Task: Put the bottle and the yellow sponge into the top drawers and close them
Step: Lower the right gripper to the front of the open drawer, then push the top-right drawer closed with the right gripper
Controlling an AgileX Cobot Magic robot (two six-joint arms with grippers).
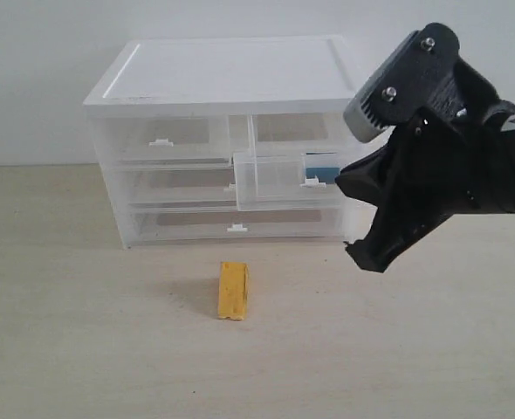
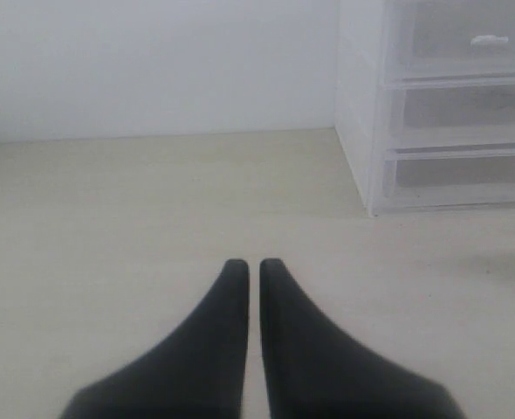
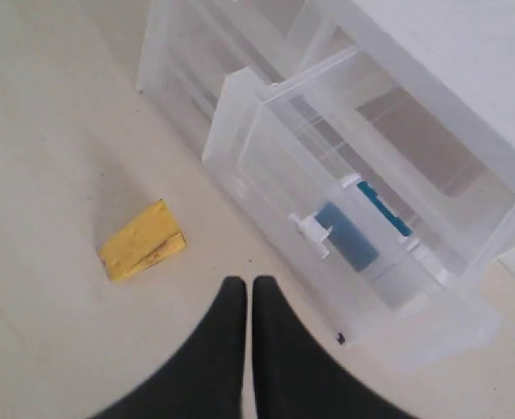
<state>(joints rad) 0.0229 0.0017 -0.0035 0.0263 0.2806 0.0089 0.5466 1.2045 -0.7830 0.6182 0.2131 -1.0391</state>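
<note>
Plain white wall backed a pale wood-toned surface (image 1: 83, 349) that carried a white-topped cabinet (image 1: 231, 74). Of the top drawers, the drawer on the right arm's side (image 1: 279, 182) stood pulled out of the cabinet's front with the bottle (image 1: 324, 168) inside it, its teal body showing through the clear wall. The drawer on the left arm's side (image 1: 166, 140) sat flush. The yellow sponge (image 1: 233, 291) lay on the surface in front of the cabinet, apart from it, with its long axis pointing at the cabinet's front, not along it. The right fingers (image 3: 230, 323) were pressed together and empty, hanging off the cabinet's right front corner, near the open drawer's white tab handle (image 3: 310, 232). The left fingers (image 2: 231, 297) were likewise together and empty, well out from the cabinet's left side, and their camera showed no sponge. The right arm seemed the nearer to both things, and a push straight back toward the cabinet would probably shut that drawer.
</note>
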